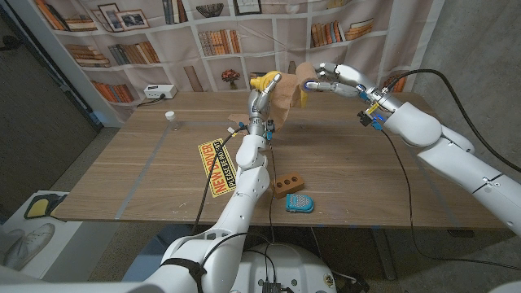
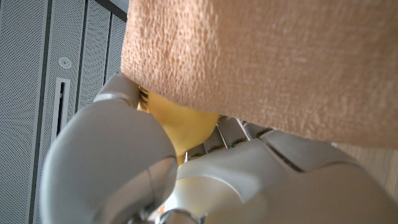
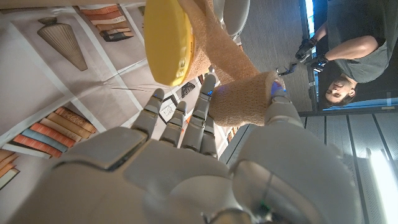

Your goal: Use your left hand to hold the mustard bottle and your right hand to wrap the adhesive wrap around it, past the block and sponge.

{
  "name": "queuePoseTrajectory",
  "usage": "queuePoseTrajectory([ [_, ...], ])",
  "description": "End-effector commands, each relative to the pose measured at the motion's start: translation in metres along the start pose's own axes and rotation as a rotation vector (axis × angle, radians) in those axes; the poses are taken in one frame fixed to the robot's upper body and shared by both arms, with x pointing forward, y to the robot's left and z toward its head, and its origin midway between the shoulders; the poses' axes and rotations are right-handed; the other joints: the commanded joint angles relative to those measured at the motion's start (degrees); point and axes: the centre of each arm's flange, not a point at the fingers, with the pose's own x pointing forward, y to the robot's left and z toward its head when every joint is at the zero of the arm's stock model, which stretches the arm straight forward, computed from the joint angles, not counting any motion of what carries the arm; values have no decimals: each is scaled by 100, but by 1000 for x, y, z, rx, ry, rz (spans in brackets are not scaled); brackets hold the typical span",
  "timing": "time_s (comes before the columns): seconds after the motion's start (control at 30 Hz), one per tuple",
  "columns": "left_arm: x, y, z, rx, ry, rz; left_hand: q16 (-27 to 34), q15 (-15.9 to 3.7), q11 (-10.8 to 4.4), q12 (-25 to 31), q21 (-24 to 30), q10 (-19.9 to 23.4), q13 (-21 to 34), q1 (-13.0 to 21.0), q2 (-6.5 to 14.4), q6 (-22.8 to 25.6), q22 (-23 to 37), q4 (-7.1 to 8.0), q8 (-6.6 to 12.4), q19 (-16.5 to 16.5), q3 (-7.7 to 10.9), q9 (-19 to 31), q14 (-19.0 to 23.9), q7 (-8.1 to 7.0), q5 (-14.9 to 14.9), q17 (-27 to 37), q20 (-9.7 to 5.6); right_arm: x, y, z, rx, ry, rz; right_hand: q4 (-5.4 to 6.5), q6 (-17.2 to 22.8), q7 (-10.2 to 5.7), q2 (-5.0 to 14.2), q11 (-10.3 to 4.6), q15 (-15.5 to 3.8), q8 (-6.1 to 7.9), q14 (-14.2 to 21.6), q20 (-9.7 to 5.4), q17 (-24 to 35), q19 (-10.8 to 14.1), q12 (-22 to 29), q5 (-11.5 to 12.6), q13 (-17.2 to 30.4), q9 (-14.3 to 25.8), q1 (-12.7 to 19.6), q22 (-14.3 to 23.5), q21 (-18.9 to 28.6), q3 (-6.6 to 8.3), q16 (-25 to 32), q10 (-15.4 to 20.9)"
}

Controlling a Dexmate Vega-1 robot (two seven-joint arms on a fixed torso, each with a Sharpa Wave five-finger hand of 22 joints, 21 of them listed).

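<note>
Main risk: the tan crinkled adhesive wrap (image 1: 286,96) goes slack or peels off the yellow plastic mustard bottle (image 1: 262,84). The band spans open air between the two hands, so a pull by the right hand at a poor angle would likely bunch it or tug the bottle askew in the left hand's hold. A second risk: the roll slips from the right hand, since it looks pinched at its end rather than enclosed.

Bottle location: raised above the far part of the wooden worktop (image 1: 146,171), held by the left hand (image 1: 262,104). Well apart from the brown block with holes (image 1: 289,184) and the blue sponge (image 1: 299,203), both lying near the front edge.

Left hand: fingers (image 2: 112,162) clenched around the bottle's upper body; left wrist view shows yellow plastic between them, wrap lying across just above. How tight, cannot tell.

Right hand (image 1: 335,77): grasping the wrap roll (image 3: 242,99), thumb on one side, fingers (image 3: 202,118) on the other. The remaining fingers are extended, partly apart.

Wrap already covers part of the bottle's side.
</note>
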Motion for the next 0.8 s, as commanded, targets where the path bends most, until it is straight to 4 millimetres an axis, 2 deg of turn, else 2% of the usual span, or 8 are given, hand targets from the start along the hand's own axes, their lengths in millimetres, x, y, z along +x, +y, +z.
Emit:
queuePoseTrajectory([
  [0.03,-2,3,2,-3,6,-11,38,17,-18,-32,33,39,22,1455,1396,8,20,8,22,39,-19,4,32,-4,35,-10,-1,5,2,-5,-23,18,-3,3,606,-616,58,-16,-277,22,20,-13,19,-9,-14,28,0,23,35,11,-13,18,26,-10],
  [0.33,-5,7,6,-5,4,-16,42,19,-18,-55,30,54,5,1458,1395,8,21,7,33,32,-24,2,20,6,37,-5,-6,8,1,-4,-34,34,-15,4,585,-624,58,-12,-281,12,21,-12,19,-14,-21,28,3,24,36,11,-11,21,28,-17],
  [0.8,-15,16,13,-14,-9,-28,49,16,-22,-73,33,50,31,1463,1394,4,21,8,48,39,-31,-10,25,-1,38,-11,-3,9,11,6,-57,53,-19,5,604,-620,56,-19,-290,16,17,-15,19,-15,-29,26,0,26,35,11,-9,24,27,-6],
])
